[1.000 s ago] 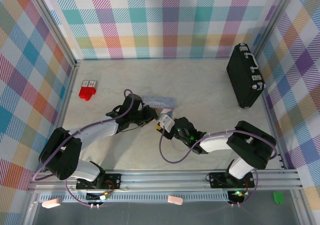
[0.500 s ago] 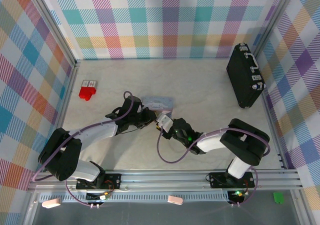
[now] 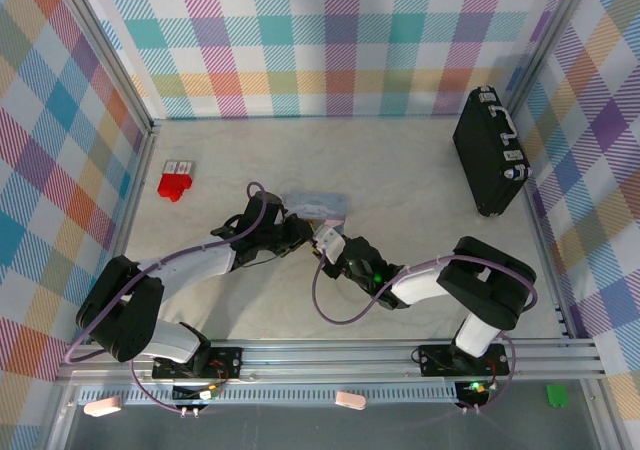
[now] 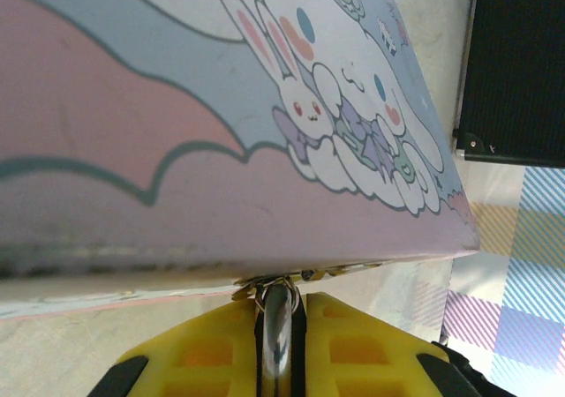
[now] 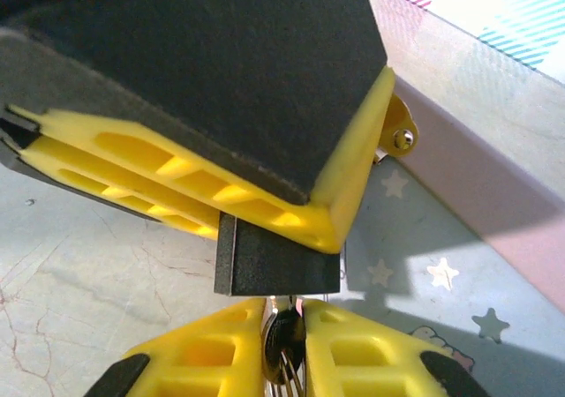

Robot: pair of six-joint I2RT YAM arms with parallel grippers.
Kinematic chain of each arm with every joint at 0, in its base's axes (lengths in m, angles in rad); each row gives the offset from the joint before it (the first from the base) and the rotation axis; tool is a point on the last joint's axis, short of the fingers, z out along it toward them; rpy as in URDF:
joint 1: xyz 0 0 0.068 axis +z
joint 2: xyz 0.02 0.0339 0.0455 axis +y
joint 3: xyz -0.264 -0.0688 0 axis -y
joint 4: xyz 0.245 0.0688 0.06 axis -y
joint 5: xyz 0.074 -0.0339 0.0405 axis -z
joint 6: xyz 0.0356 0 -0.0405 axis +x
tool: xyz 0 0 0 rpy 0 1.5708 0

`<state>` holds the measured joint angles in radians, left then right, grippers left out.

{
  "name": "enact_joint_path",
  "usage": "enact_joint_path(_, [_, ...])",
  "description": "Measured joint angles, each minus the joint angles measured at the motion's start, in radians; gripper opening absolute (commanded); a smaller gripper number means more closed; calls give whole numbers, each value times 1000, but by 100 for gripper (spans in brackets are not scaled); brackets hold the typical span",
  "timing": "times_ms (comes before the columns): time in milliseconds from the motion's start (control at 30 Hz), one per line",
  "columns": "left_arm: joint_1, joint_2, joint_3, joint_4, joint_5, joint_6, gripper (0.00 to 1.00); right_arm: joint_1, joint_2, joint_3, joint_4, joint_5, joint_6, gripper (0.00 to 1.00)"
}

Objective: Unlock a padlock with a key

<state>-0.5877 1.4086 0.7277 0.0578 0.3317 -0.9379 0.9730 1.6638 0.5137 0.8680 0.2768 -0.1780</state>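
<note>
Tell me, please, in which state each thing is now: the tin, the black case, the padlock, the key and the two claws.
Tin: lid closed.
Black case: closed.
Padlock: at the tin's hasp; locked or unlocked, cannot tell.
Key: tip at the padlock's underside.
Left claw: shut on the padlock, by its shackle.
Right claw: shut on the key.

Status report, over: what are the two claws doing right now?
Left gripper shut on padlock. Right gripper shut on key, tip at padlock body. Tin close alongside.
</note>
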Motion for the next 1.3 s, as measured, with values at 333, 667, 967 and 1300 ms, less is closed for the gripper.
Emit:
enact_joint_path(333, [0, 0, -1, 0, 0, 0, 0, 3, -3, 0, -7, -12, 97, 8])
enact_joint_path(667, [-4, 0, -30, 43, 20, 24, 1, -3, -53, -28, -48, -115, 406, 4])
enact_joint_path(967, [-12, 28, -53, 87, 33, 50, 29, -3, -54, -52, -47, -159, 558, 2])
enact_joint_path(1300, [24, 38, -71, 101, 35, 92, 43, -3, -58, -52, -132, -130, 558, 3])
